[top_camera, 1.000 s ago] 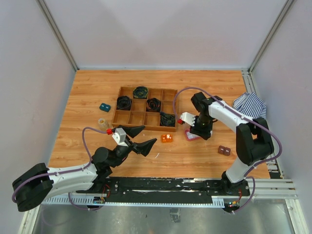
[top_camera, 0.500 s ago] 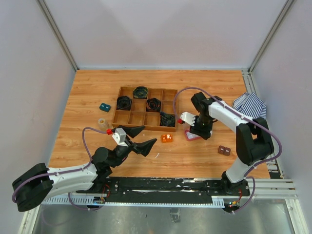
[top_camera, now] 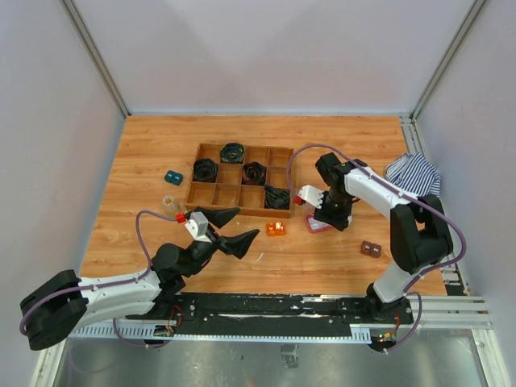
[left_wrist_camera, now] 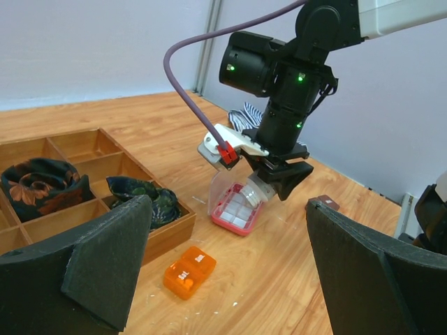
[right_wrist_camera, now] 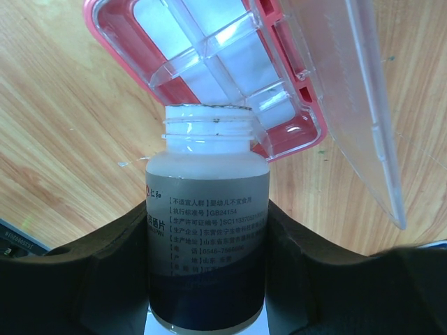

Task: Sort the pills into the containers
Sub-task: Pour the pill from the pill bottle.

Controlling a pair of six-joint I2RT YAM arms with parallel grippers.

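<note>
My right gripper [top_camera: 329, 214] is shut on an uncapped pill bottle [right_wrist_camera: 208, 223] with a printed label, one black finger [right_wrist_camera: 91, 279] on each side. The bottle's mouth tilts over the flat pink box [right_wrist_camera: 202, 49], which lies on the table with its clear lid [right_wrist_camera: 349, 91] raised. The left wrist view shows the same bottle [left_wrist_camera: 262, 190] tipped at the pink box [left_wrist_camera: 237, 209]. My left gripper [top_camera: 248, 222] hovers open and holds nothing, just left of the small orange block [top_camera: 276, 229]. A small clear vial [top_camera: 170, 203] stands left of the wooden tray. The pills themselves do not show.
The wooden compartment tray [top_camera: 214, 196] with black coils sits behind the orange block [left_wrist_camera: 189, 271]. A small teal piece [top_camera: 173, 177] lies left of the tray. A brown piece [top_camera: 371, 249] lies at the right front, and a striped cloth [top_camera: 413, 174] at the right edge.
</note>
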